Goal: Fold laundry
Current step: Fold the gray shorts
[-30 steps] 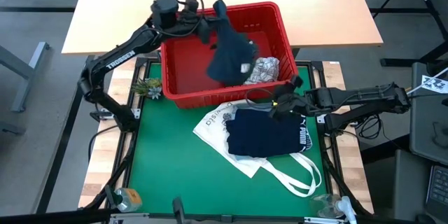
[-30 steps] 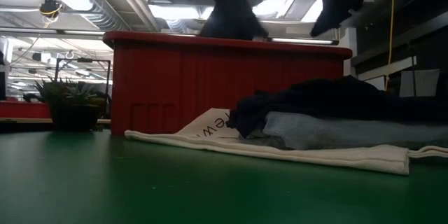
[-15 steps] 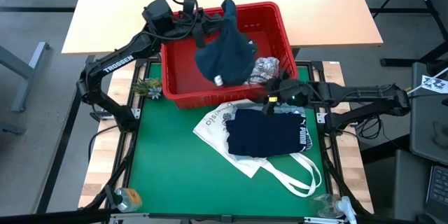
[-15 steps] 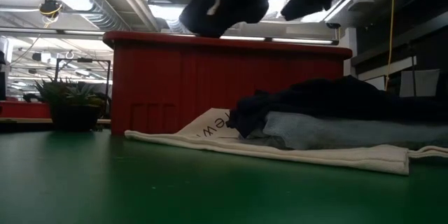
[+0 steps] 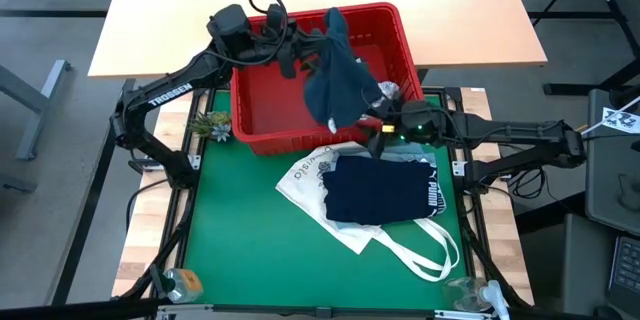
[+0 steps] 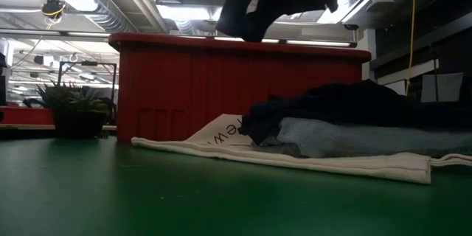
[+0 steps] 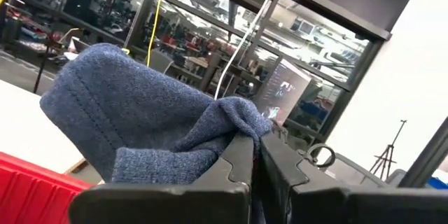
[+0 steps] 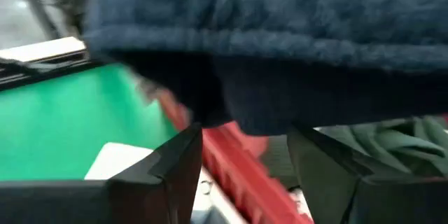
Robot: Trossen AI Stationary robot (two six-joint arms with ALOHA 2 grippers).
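Note:
My left gripper is shut on a navy blue knit garment, which hangs above the red basket. In the low view its lower end is just above the basket's rim. My right gripper is open at the basket's near right corner. Its fingers stand just under the garment's lower part; I cannot tell whether they touch it. A folded navy garment lies on light blue denim, on top of the white tote bag. My left gripper pinches a bunched fold of the navy garment between its two shut fingers. The fingers come nearly level from the table's left. The cloth drapes over them and hangs slack below, clear of the basket's rim.
A white printed garment and an olive one lie in the basket's right end. A small potted plant stands left of the basket. The green mat in front of the tote bag lies bare.
My left gripper has carried the navy garment up and toward the table's right; its lower end has swung up out of the basket. My right gripper has risen toward the basket's near right corner and tipped up but still slants downward, staying open.

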